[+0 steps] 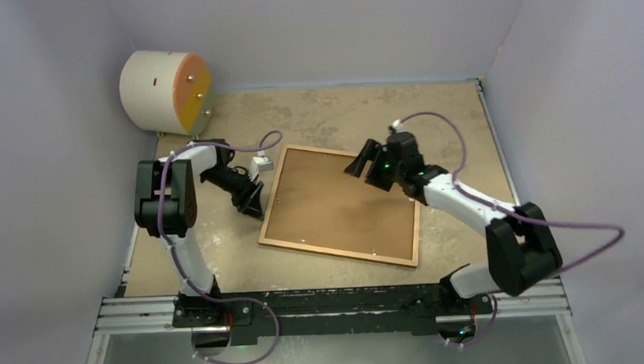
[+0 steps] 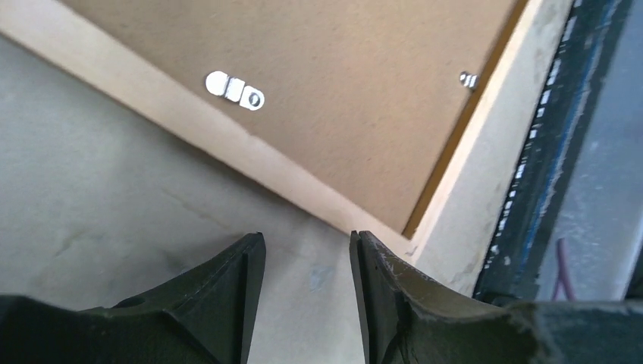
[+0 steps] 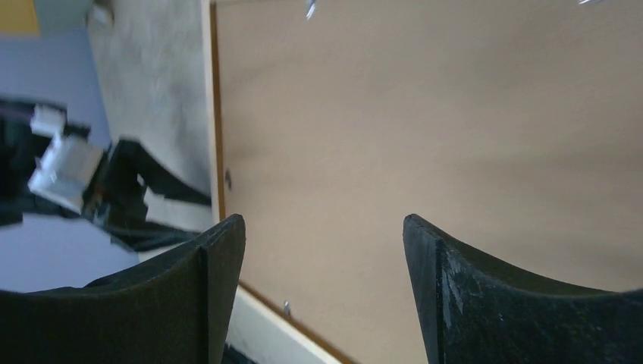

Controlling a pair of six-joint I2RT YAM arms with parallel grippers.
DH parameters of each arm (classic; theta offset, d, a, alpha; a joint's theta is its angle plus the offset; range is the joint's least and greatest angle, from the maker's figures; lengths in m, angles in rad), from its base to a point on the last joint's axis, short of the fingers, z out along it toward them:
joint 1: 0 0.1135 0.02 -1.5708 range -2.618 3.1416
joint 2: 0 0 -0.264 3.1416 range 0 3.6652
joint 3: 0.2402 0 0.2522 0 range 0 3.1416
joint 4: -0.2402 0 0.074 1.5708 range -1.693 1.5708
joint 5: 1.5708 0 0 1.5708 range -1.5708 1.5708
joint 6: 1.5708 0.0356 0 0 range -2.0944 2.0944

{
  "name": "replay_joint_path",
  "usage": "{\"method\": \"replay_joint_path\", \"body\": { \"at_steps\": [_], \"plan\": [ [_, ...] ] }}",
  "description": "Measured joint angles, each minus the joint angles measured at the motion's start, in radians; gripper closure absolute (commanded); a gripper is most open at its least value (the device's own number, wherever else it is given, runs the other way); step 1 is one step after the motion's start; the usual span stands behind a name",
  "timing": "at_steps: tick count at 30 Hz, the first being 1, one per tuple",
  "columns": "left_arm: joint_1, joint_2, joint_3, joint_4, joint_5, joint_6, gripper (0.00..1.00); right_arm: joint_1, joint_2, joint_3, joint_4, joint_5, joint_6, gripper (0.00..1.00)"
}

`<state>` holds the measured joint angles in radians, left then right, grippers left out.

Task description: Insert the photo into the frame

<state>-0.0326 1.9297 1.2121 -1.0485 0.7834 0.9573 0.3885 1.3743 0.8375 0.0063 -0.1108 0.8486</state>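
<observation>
Frame face-down, both arms empty.
The thin orange-brown wooden picture frame (image 1: pixel 340 206) lies flat mid-worktop (image 1: pixel 332 112), brown back up, presumably so I can reach its metal clips (image 2: pixel 235 89). I cannot see the photo. My left jaws sit half-spread and empty at its left edge, and my right jaws hover wide above it. The surface is scuffed beige, the walls (image 1: pixel 320 26) pale lilac.

Table centre is occupied by the frame (image 1: pixel 336 210), lying flat, back up. The left gripper (image 1: pixel 252 205) sits low just beside its left edge, obstructing that side. The right gripper (image 1: pixel 357 162) hangs over its far part. A cream-and-orange cylinder (image 1: pixel 165 90) fills the far-left corner. Bare table (image 1: pixel 447 119) gives passage beyond and right of the frame. Walls (image 1: pixel 320 26) close three sides; a rail (image 1: pixel 340 300) bounds the near edge.
</observation>
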Motion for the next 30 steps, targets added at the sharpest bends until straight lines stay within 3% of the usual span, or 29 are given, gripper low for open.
{"method": "replay_joint_path", "body": {
  "at_steps": [5,10,22,30],
  "plan": [
    [-0.002,0.025,-0.012,-0.001,0.052,-0.027,0.60,0.166,0.175,0.027,0.108,-0.083,0.059,0.29],
    [-0.002,0.025,-0.044,0.036,0.063,-0.074,0.67,0.266,0.367,0.164,0.200,-0.137,0.095,0.32],
    [0.000,0.022,-0.072,0.079,0.066,-0.167,0.74,0.386,0.675,0.420,0.275,-0.214,0.117,0.35],
    [0.002,0.014,-0.081,0.093,0.066,-0.188,0.75,0.404,0.714,0.465,0.266,-0.232,0.120,0.37]
  ]
}}
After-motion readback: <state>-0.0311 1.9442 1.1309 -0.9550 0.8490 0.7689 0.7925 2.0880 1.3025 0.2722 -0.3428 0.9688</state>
